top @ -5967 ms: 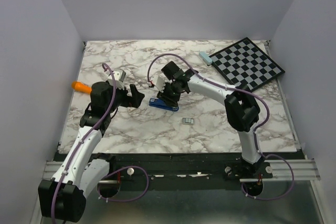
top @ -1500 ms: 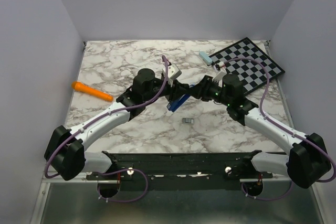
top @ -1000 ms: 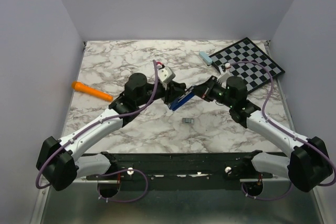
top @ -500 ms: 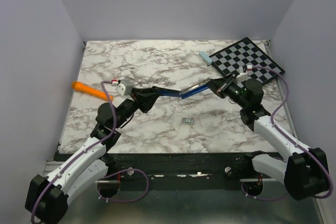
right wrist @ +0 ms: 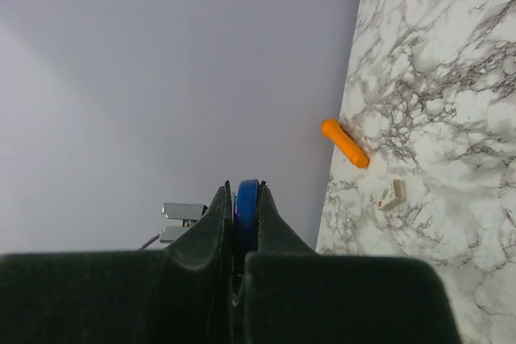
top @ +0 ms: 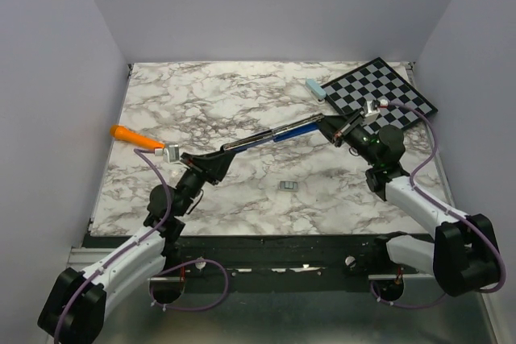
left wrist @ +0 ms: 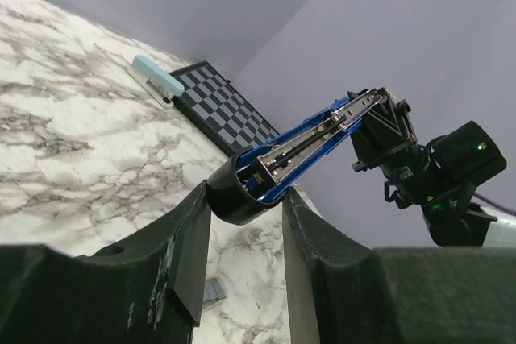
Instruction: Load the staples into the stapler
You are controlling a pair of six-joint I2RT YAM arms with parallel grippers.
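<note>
Top external: the stapler (top: 278, 134) is swung open into one long line and hangs over the marble table (top: 201, 94), stretched between the two arms. The left gripper (top: 216, 160) has the silvery-channel end and the right gripper (top: 326, 126) has the blue end, which sits higher and closer to the far wall.

Left wrist: the left gripper's jaws (left wrist: 244, 196) stand partly apart, pressed on both sides of the stapler's dark rounded end. The stapler (left wrist: 310, 138) runs up and away from them with its metal channel facing the camera, to where the other arm's black gripper grips the far tip.

Right wrist: the right gripper (right wrist: 240, 196) is almost fully closed, pinching a thin blue edge of the stapler (right wrist: 247, 197) between its pads. Not much else of the stapler shows here.

The staples (top: 289, 186) lie flat on the table, on the near side of the stapler's span and roughly under its middle, well apart from both grippers. Left wrist catches them low between its fingers (left wrist: 213, 292).

Other items:
- orange stick (top: 135, 138) at the table's left edge
- checkerboard (top: 379, 98) in the far right corner
- light blue block (top: 314, 89) touching the checkerboard's left edge
</note>
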